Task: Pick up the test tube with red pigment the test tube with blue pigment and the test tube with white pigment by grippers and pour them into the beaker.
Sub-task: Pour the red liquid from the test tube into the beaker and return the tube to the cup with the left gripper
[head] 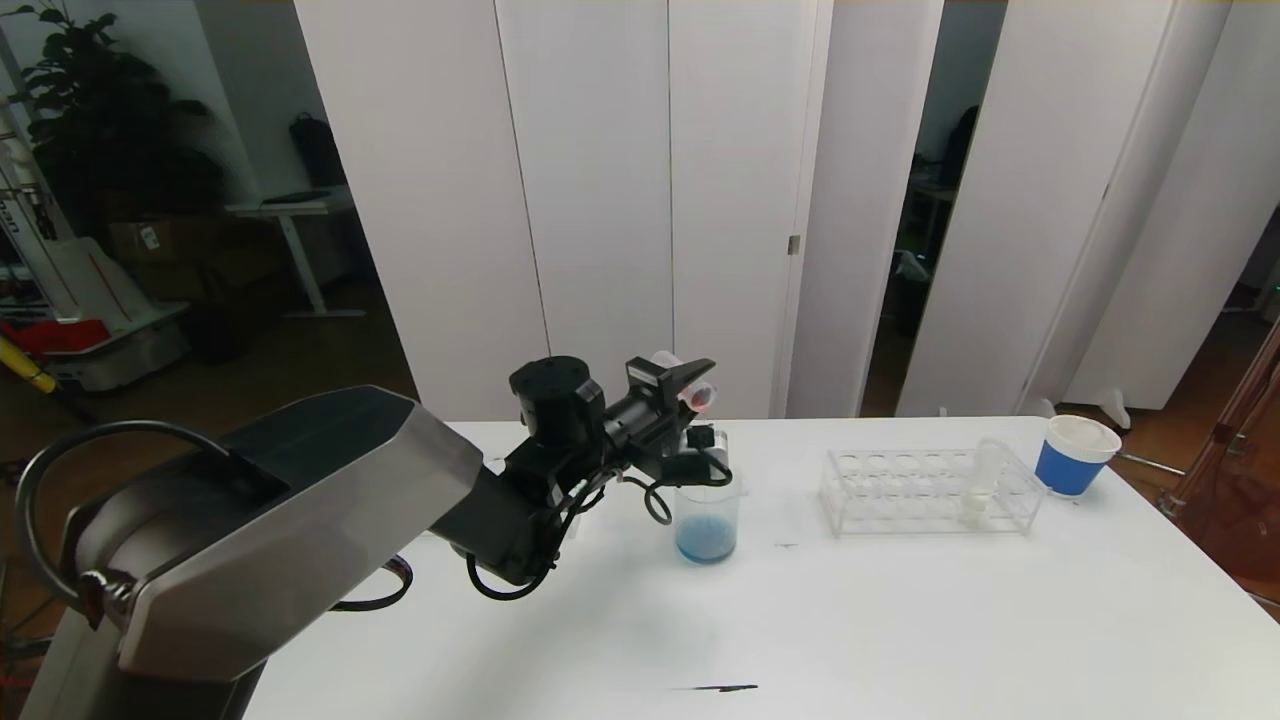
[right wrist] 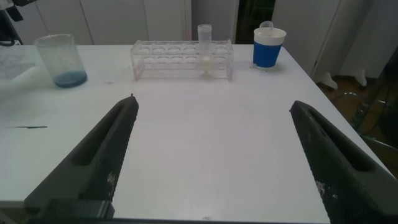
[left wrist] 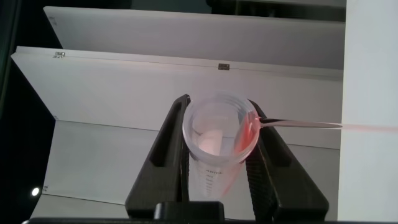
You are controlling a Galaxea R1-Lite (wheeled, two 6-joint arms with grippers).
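1. Nearest the head camera is the left arm, reaching out over the worktop; its left gripper hangs above the beaker.
2. Its fingers are clenched on a clear tube with red pigment, tipped mouth outward; red streaks the rim.
3. Blue pigment already lies in the bottom of the beaker.
4. One tube with white pigment stands in the clear rack, near the blue-banded paper cup.
5. Right gripper hovers low over the worktop, fingers spread and empty.
6. Judged by looks, the tubes are light, stiff, smooth and breakable: grasp mid-body with gentle pressure, since a slick round wall can slip or twist.
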